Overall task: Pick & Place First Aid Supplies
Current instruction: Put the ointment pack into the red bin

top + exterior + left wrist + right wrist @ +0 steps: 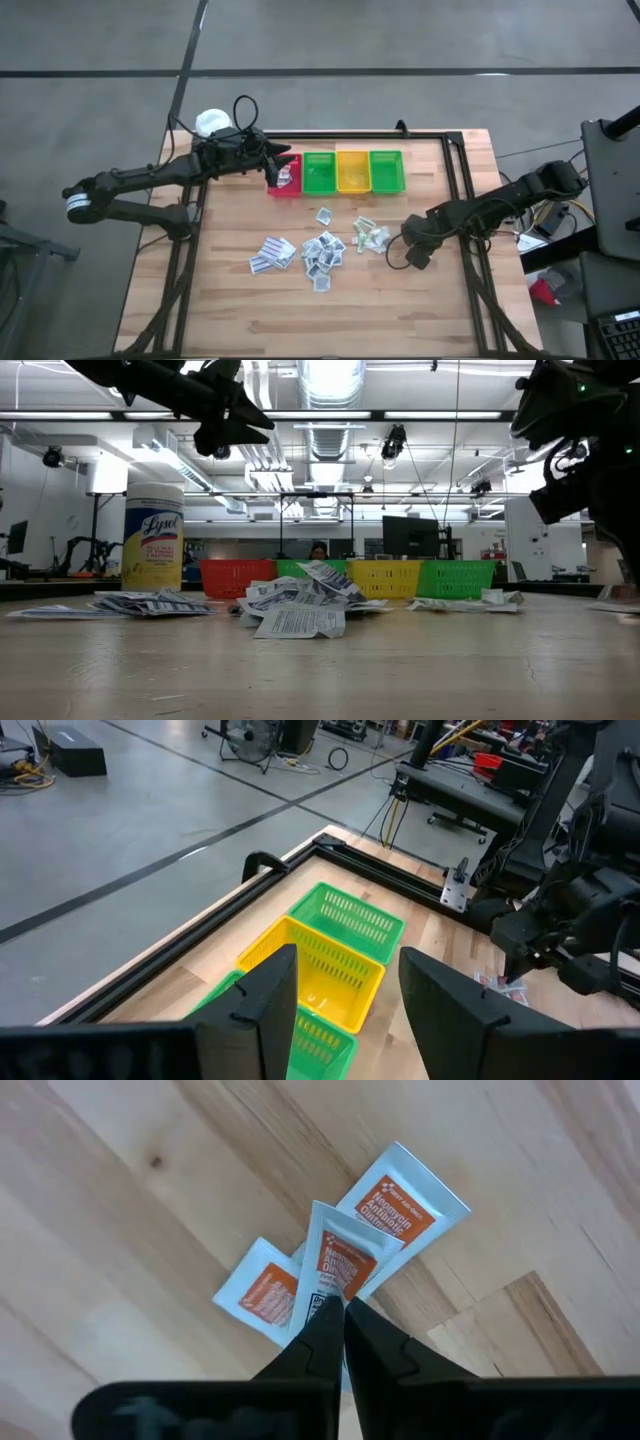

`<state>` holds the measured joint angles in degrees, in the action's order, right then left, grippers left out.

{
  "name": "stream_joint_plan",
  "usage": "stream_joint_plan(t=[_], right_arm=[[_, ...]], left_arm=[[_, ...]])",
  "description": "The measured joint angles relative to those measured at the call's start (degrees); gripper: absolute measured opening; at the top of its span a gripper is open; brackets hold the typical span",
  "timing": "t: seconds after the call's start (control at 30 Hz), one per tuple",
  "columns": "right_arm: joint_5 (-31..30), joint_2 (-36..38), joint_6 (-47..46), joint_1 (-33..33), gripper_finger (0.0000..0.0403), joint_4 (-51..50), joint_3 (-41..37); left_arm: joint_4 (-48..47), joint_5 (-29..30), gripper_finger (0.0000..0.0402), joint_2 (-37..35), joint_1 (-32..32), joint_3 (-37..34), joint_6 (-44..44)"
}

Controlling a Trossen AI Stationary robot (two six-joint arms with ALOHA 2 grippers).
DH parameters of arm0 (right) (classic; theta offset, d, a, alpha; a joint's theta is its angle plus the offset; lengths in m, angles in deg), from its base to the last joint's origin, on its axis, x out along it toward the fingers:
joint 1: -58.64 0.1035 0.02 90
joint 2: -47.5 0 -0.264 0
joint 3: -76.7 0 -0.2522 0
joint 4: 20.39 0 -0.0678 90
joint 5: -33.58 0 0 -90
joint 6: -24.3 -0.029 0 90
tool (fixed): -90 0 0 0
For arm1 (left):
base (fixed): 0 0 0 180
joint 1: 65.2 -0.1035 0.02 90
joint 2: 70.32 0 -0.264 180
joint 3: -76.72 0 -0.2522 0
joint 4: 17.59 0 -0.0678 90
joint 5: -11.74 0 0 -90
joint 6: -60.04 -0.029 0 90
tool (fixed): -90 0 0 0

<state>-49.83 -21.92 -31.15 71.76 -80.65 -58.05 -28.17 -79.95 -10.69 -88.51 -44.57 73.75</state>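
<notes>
right gripper (343, 1312) pinched shut on a small flat white sachet with an orange-red label (340, 1260): the pick looks made, and the lift comes next.
the sachet sits at centre frame, its lower edge between the fingertips, overlapping two like sachets (262, 1292) on the wooden table (120, 1210); lifting one alone needs care. the left gripper (345, 985) hangs open at lower centre, above the red plastic bin.

Right gripper (343, 1312) sits at lower centre of frame, fingers pinched together on the lower edge of the middle sachet (345, 1260). Three white sachets with orange-red labels overlap in a fan: one at upper right (408, 1202), one at left (262, 1292). Pale wood table (120, 1230) beneath.
</notes>
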Motion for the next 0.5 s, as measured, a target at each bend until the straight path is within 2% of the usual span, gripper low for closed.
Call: stream_joint_plan(t=[0.3,0.5], right_arm=[[0.1,9.8,-1.2,0.0,0.0008,0.2,0.0],[0.1,19.4,4.2,0.0,0.0008,7.7,0.0]], left_arm=[[0.1,-1.0,0.017,0.0,0.1,0.0,0.0],[0.1,-2.4,0.017,0.0,0.1,0.0,0.0]])
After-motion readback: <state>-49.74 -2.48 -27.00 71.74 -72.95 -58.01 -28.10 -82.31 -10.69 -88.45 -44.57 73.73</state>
